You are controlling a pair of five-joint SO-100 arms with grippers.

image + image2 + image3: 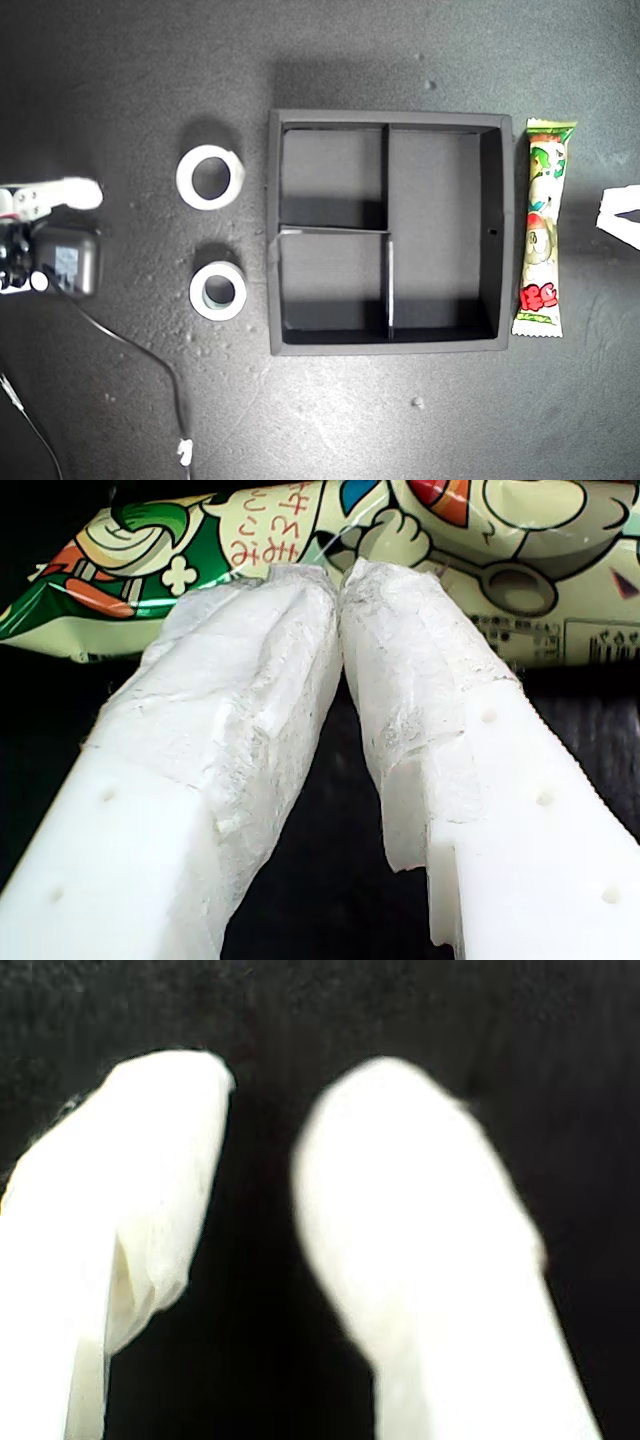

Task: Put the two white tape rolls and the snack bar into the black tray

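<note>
The black tray (385,343) sits mid-table with all three compartments bare. Two white tape rolls lie flat off its side toward the exterior view's left: one (185,178) farther back, and one (196,292) with a greyish core nearer the front. The snack bar (542,230) (300,530) lies along the tray's outer wall on the exterior view's right. My first gripper (612,212) (338,580) is shut and empty, its tips just short of the bar. My second gripper (95,192) (260,1090) stands at the exterior view's left edge, its fingers slightly apart over bare table.
A black cable (150,360) trails from the arm's dark body (65,262) at the exterior view's left toward the front edge, ending in a small white connector (185,452). The table is a dark mat.
</note>
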